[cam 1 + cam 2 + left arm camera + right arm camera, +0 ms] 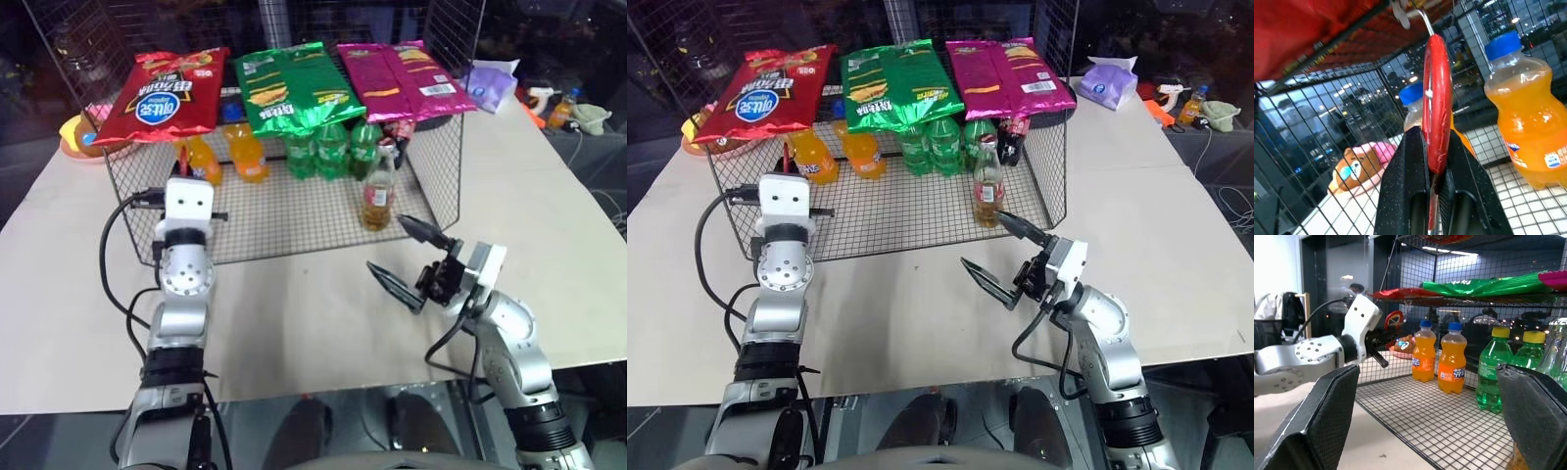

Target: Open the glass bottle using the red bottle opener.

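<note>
The black wire-mesh shelf (294, 230) holds two orange plastic bottles (245, 152), green plastic bottles (318, 149) and the small clear glass bottle (378, 194) of amber liquid at its front right corner. The flat red bottle opener (1437, 103) hangs from a hook, pinched edge-on by the left gripper (1436, 161). The right gripper (409, 257) gapes wide near the glass bottle.
</note>
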Robot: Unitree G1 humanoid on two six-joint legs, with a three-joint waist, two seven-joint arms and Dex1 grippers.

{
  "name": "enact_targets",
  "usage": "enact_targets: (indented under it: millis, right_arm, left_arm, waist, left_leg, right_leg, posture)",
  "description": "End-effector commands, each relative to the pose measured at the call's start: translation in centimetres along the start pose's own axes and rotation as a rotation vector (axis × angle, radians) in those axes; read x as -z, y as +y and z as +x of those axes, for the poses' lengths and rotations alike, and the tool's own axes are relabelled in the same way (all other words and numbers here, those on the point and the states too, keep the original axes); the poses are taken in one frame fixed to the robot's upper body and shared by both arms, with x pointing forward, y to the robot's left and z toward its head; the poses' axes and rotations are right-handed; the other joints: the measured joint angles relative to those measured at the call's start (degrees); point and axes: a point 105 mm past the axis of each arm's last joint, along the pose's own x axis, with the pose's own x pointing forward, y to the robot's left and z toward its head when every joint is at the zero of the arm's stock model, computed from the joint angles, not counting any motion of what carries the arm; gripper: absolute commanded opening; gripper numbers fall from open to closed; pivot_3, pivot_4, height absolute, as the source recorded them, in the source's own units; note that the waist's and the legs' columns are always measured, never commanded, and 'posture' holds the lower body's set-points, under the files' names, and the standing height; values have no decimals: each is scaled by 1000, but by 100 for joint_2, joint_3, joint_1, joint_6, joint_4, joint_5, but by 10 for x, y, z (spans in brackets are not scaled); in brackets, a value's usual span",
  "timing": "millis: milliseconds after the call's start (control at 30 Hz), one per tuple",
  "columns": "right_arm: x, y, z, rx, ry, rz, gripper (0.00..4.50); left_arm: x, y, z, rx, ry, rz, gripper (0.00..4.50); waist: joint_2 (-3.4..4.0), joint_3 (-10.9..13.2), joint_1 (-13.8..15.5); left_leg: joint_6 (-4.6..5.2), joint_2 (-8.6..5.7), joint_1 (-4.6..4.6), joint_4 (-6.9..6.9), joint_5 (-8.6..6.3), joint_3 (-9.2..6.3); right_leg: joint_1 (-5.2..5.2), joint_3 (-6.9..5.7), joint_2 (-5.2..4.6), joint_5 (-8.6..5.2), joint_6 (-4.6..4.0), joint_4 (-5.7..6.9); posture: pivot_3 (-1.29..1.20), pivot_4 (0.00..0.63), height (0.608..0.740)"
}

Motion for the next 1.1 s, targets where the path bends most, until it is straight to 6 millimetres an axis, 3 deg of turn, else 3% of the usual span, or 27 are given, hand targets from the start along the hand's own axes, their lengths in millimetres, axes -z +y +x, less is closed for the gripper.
enact_targets:
  millis: [33,333,533,700,767,900,1100]
  right_arm:
    - [-13,4,5,-34,-53,-24,4500]
    - [-12,3,4,-38,-44,-29,4500]
    - [-11,2,4,-34,-42,-32,4500]
    - [-8,2,4,-24,-13,-26,4500]
    - [-6,1,4,-17,3,-30,4500]
    - [1,-8,7,30,75,-65,4500]
    - [14,-11,16,62,211,-75,4500]
  left_arm:
    - [-18,16,3,-65,-80,39,62]
    - [-26,33,-1,-152,-127,189,62]
    - [-31,20,-6,-100,-155,167,62]
    - [-46,-13,-16,110,-170,-154,62]
    - [-61,-27,-17,246,-180,-366,62]
    - [-96,-44,-20,486,-236,-624,62]
    - [-120,-82,-52,919,-180,-920,62]
  waist:
    - [0,0,0]
    - [0,0,4]
    - [0,0,5]
    - [-1,-1,18]
    - [-3,-1,15]
    - [-3,0,-1]
    - [-2,-1,-25]
  left_leg:
    - [0,0,0,0,0,0]
    - [0,0,-3,0,0,2]
    - [0,0,-3,-1,0,2]
    - [0,0,-5,0,0,4]
    - [0,1,-8,2,0,3]
    - [0,4,-9,4,0,3]
    - [0,4,-5,4,0,11]
  right_leg:
    - [0,0,0,0,0,0]
    - [-3,3,0,0,0,1]
    - [-5,3,0,0,0,3]
    - [-5,6,-5,0,0,2]
    - [-5,4,-8,0,0,2]
    - [-6,5,-9,0,0,5]
    - [-7,14,6,0,0,6]
  posture:
    - [0,150,740]
    - [0,150,740]
    - [0,150,740]
    - [0,150,740]
    - [0,150,740]
    - [0,150,740]
    - [0,150,740]
